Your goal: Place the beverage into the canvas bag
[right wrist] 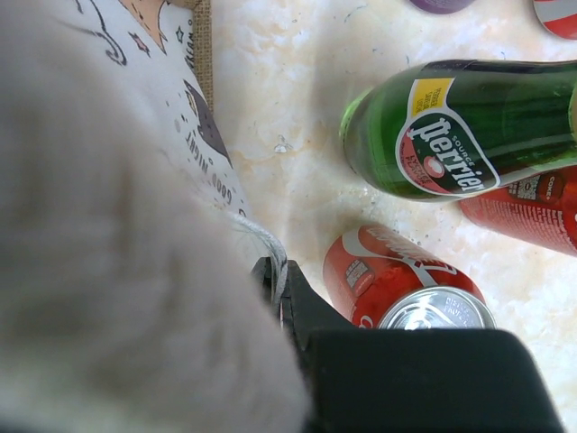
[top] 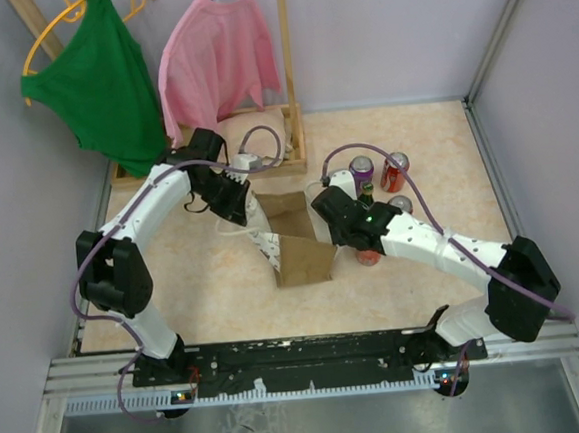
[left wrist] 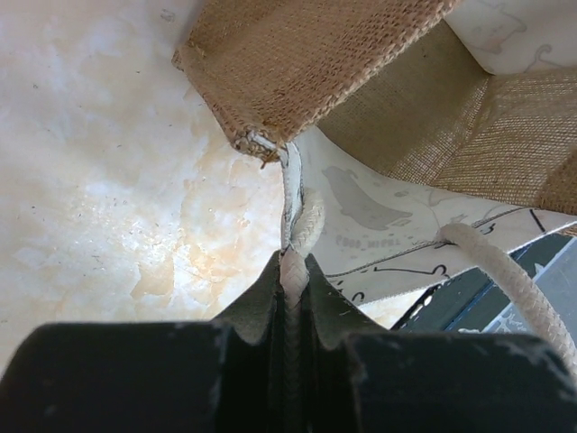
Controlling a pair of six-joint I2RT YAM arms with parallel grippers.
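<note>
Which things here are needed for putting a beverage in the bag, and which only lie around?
Needed: canvas bag, gripped by left gripper and right gripper; red cola can; green Perrier bottle; purple can.
Lying about: green top; pink top; wooden rack.

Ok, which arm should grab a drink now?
Right. The right arm is next to the red can and green bottle, while the left arm has its jaws clamped on the cord handle of the canvas bag. The right jaws are shut and need opening first.
</note>
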